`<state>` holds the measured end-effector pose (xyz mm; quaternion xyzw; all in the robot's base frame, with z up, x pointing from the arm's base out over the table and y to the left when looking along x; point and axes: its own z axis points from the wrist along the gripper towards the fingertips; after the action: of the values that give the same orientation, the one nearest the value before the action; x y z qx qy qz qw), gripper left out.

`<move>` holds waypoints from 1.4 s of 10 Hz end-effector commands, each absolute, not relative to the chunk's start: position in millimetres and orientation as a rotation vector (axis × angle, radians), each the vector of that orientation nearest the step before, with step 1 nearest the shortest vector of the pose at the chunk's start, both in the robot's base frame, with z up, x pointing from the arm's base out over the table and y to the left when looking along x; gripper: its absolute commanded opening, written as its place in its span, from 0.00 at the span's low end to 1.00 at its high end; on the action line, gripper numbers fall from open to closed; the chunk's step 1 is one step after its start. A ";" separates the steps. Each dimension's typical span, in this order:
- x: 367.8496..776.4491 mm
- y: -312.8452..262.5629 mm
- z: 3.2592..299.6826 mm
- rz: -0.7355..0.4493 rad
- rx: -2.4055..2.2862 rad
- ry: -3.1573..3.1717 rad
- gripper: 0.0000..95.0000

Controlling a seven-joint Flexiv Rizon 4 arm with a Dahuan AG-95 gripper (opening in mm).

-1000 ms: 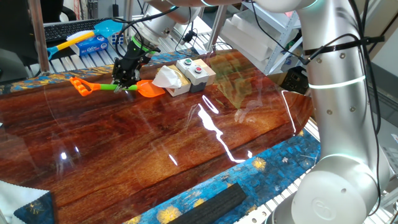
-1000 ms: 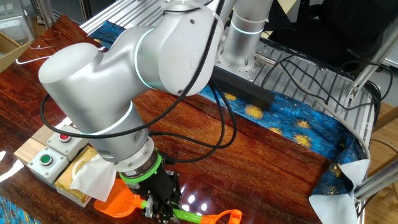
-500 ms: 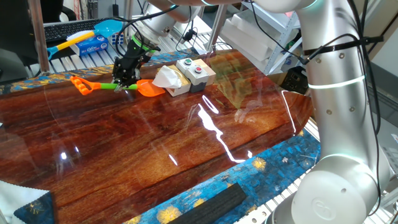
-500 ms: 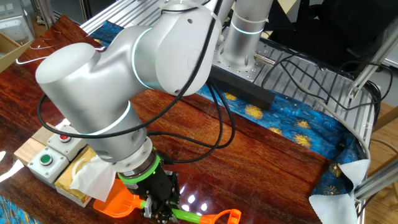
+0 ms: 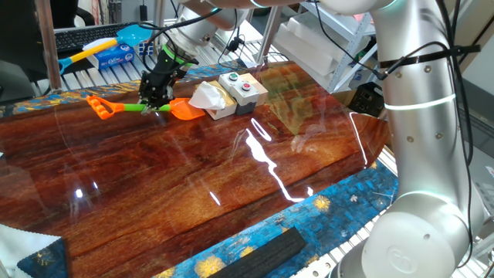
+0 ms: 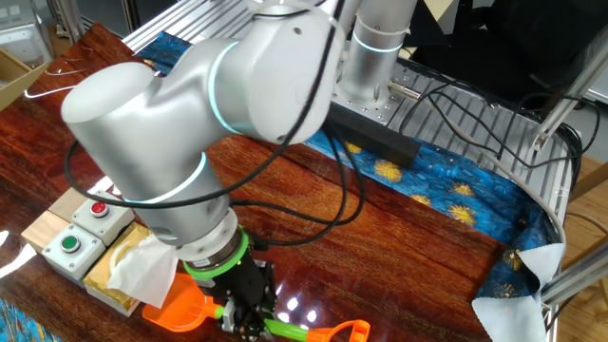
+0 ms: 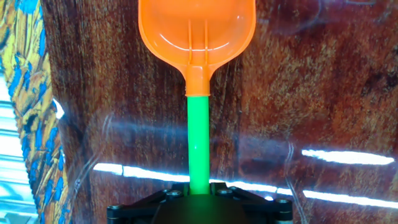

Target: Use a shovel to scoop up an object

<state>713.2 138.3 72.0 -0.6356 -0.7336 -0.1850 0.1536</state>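
The black two-finger gripper (image 5: 157, 97) on the silver arm is down at the far end of the glossy dark wooden table (image 5: 231, 185), and its fingers are clamped tight on the lime-green shaft of the small plastic toy shovel (image 5: 143, 108) — orange blade, orange D-shaped handle. In one fixed view the handle points toward the table's blue patterned edge cloth (image 5: 31, 104) and the blade sits just beside the small tan box with crumpled white tissue sticking out (image 5: 208, 99); whether blade and box touch, I cannot tell. The other fixed view shows the same grip from the opposite side: gripper (image 6: 243, 318) low over the wood, shovel (image 6: 190, 309) with its blade right up against the tissue box (image 6: 133, 271). Next to that box sits the grey box with red and green buttons (image 6: 81, 228). The hand view looks straight down the green shaft to the shovel blade (image 7: 197, 34), hollow side up over the wood grain — the shaft disappears between the black fingers at the bottom edge. Behind the table lies a blue scoop with a yellow handle (image 5: 104, 42).
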 end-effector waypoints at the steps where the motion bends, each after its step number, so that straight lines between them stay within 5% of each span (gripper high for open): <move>1: 715.3 138.4 71.6 -0.496 -1.890 -2.062 0.00; 14: 712.5 140.0 77.6 -0.530 -1.929 -1.910 0.00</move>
<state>711.8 139.9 77.7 -0.6868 -0.6771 -0.1891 0.1849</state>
